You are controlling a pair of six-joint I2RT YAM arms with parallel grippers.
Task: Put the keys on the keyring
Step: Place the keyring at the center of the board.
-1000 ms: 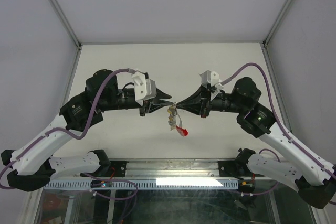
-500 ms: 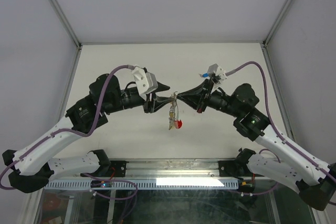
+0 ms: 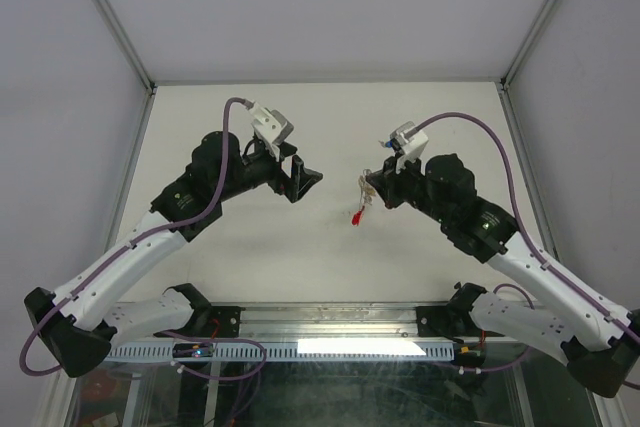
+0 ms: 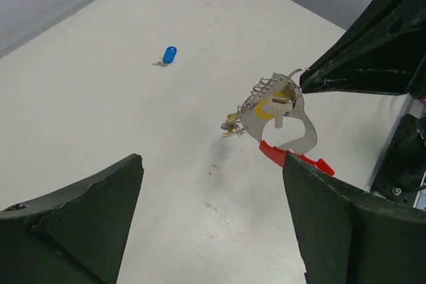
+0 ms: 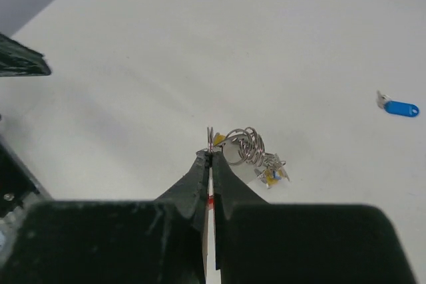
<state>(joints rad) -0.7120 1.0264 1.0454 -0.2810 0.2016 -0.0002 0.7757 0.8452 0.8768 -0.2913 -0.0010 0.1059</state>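
A second ago the two arms met nose to nose over the keyring (image 4: 279,114), both tips on it. Now the left pincer (image 3: 305,175) has let go, its jaws spread wide with nothing between them, and it has drawn back so the bunch hangs well in front of it, apart from both fingers. The right pincer (image 5: 210,154) is shut tight on a small wire loop at the top of the keyring and carries the whole bunch alone, clear of the table (image 3: 250,247). The chain, the flat metal tag and the red strip (image 4: 293,157) dangle just below and beyond its tips. A few yellow keys (image 4: 231,123) look to be on the bunch already, though from here I can't tell how each one is attached. To me this reads as a hand-off finished, with the left arm freed to go and fetch something. The likely candidate is the blue key (image 4: 170,54), which lies flat on the table far beyond the left pincer and off to its left, and well out to the right of the right pincer. Nothing sits between the open pincer and that key. The awkward part, I'd judge, is that the key is tiny and flat on the surface, and the dangling bunch could swing when the next key is threaded on.
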